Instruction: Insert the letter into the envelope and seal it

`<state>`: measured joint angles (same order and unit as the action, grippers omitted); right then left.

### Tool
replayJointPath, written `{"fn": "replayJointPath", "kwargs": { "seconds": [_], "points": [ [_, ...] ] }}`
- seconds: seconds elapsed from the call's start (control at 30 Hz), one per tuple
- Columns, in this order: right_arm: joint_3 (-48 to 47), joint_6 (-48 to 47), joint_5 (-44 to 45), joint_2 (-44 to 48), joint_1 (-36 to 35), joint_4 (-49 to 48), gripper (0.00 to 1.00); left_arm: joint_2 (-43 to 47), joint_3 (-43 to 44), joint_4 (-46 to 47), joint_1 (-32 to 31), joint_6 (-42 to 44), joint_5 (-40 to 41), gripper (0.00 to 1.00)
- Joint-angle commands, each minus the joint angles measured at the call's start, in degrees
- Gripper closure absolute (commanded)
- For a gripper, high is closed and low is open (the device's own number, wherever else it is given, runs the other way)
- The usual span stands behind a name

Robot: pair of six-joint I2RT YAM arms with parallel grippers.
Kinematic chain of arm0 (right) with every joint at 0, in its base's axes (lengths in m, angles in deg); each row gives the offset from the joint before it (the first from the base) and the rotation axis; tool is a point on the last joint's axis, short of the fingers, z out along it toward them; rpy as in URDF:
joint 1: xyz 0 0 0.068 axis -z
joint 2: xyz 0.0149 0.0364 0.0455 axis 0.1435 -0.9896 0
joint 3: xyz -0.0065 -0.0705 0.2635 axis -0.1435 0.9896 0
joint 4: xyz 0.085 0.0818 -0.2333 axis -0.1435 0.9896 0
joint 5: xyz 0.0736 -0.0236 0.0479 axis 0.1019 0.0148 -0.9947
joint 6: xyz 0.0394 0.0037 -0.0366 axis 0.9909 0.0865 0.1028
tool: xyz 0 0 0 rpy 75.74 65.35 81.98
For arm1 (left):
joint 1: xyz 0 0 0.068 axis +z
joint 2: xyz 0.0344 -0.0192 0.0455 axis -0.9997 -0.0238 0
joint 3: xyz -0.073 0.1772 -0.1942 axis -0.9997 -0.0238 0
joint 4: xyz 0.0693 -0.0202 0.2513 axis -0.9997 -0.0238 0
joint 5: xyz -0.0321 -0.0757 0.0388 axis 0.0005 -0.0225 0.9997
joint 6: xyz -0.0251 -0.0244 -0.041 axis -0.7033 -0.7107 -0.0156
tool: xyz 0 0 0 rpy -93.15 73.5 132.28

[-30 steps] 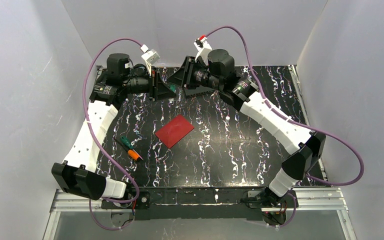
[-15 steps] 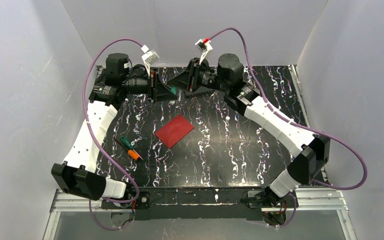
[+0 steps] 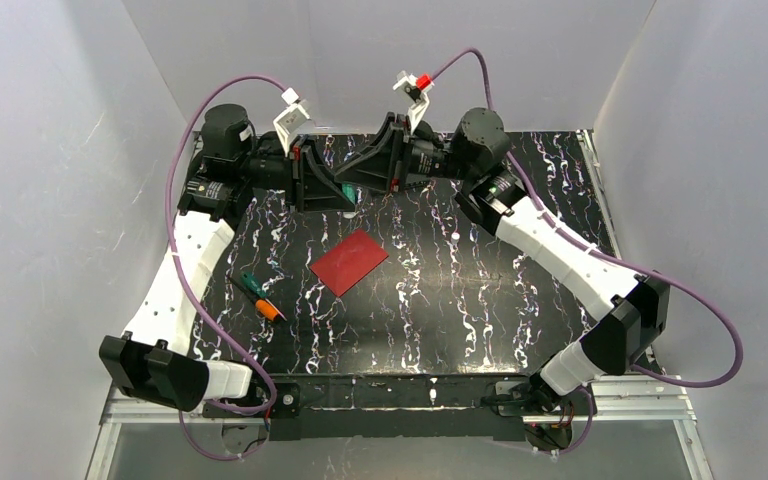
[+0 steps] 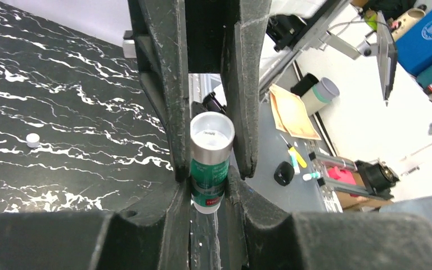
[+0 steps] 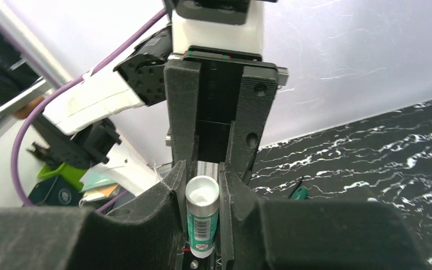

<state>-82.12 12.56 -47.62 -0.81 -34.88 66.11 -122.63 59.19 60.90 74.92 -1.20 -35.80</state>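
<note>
The dark red envelope (image 3: 349, 261) lies flat at mid-table, flap not visible. The white letter is out of view. My two grippers meet tip to tip above the back of the table. My left gripper (image 3: 332, 186) and right gripper (image 3: 362, 176) both have their fingers around one green glue stick with a silver collar. In the left wrist view the stick (image 4: 209, 169) sits between my left gripper's (image 4: 209, 188) fingers, its upper part between the right's fingers. In the right wrist view the stick (image 5: 202, 219) is between my right gripper's loosened fingers.
A green and orange pen-like tool (image 3: 261, 296) lies left of the envelope, its green end showing in the right wrist view (image 5: 299, 193). A small white disc (image 4: 32, 139) lies on the black marbled table (image 3: 480, 300). White walls enclose three sides.
Both grippers have risen a little, still together at the back of the table. The envelope has not moved.
</note>
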Motion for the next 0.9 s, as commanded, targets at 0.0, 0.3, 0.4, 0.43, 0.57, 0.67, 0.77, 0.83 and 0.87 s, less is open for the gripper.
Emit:
{"fn": "replayJointPath", "kwargs": {
  "seconds": [0.0,0.3,0.4,0.43,0.57,0.67,0.77,0.83,0.87],
  "points": [
    [-4.27,-6.09,11.54,1.46,-0.98,12.63,0.61,1.22,0.07,1.80,0.27,-2.13,4.48,1.00],
    [-3.85,-5.87,25.55,3.11,-0.99,18.60,0.45,1.37,1.98,-8.12,0.36,5.84,16.33,1.00],
    [-3.32,-6.45,25.86,4.35,-0.78,17.81,0.57,1.61,1.50,-8.24,0.37,5.78,16.28,1.00],
    [-4.01,-6.56,24.89,3.82,-0.81,18.11,0.62,1.74,1.27,-7.75,0.36,5.33,16.11,1.00],
    [-5.02,-4.34,20.38,1.69,-0.81,17.69,0.83,1.59,1.54,-6.82,0.43,4.16,15.90,1.00],
    [-5.22,-3.16,19.87,1.17,-0.72,17.59,0.97,1.35,2.38,-6.83,0.36,2.59,17.51,0.97],
    [-5.43,-2.89,19.28,0.72,-0.73,18.29,0.99,1.17,3.41,-7.84,0.37,-1.51,23.19,0.58],
    [-5.48,-2.98,18.08,0.23,-0.60,18.50,0.99,0.39,4.11,-8.89,0.36,-4.20,24.35,0.48],
    [-5.52,-2.99,16.89,-0.12,-0.51,18.23,0.99,-0.17,4.17,-9.21,0.37,-5.49,23.70,0.46]
  ]
}}
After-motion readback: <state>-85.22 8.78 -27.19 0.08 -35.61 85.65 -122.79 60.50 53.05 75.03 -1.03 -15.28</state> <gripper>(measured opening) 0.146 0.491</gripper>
